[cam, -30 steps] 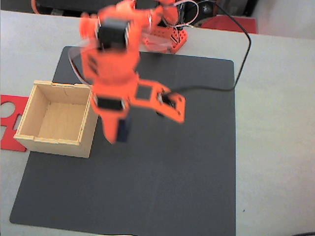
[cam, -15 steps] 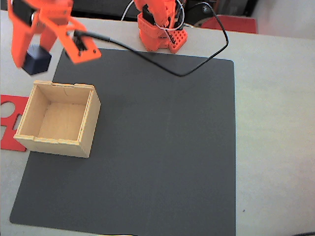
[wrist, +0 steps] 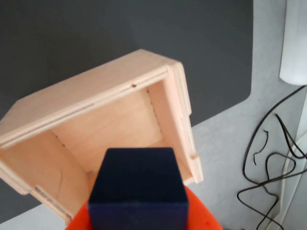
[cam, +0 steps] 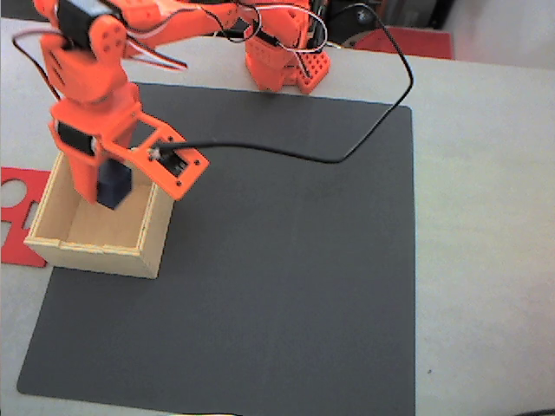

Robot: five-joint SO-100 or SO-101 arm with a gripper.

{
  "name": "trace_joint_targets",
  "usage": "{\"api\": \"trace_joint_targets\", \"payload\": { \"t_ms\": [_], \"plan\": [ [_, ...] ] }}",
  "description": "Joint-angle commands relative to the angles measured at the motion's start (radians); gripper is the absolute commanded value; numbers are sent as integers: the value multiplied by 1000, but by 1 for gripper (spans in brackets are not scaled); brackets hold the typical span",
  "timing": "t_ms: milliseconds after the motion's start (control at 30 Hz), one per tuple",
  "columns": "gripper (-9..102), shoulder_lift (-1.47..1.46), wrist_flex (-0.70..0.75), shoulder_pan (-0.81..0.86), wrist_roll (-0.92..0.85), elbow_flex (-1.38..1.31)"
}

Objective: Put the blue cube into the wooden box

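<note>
Bench [cam: 486, 217]: pale grey, carries everything. Dark square mat [cam: 286, 277] covers most of it in the fixed view.

Orange arm [cam: 95, 95]: base at the far edge of the mat, reaching to the left side of the fixed view and bent down over the box. A black cable [cam: 347, 147] loops from the wrist across the mat toward the base.

Wooden box [cam: 95, 234]: light plywood, open top, on the mat's left edge; pale interior also seen in the wrist view [wrist: 115, 124]. Flat red piece [cam: 16, 217] lies on the bench just beside the box's left wall.

Hand [cam: 108, 186]: pointing down into the box opening, closed on the blue cube [cam: 113, 186].

Blue cube: dark navy, clamped in the hand, above the box's interior near its far wall. In the wrist view it sits low centre [wrist: 139, 191], orange hand parts beneath it, the box floor behind.
</note>
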Motion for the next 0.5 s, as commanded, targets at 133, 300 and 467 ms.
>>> {"api": "trace_joint_targets", "payload": {
  "t_ms": [133, 300, 467],
  "plan": [
    [0, -28, 9, -48, -14, 123],
    [0, 12, 11, -29, -2, 150],
    [0, 106, 11, 14, -11, 146]
  ]
}}
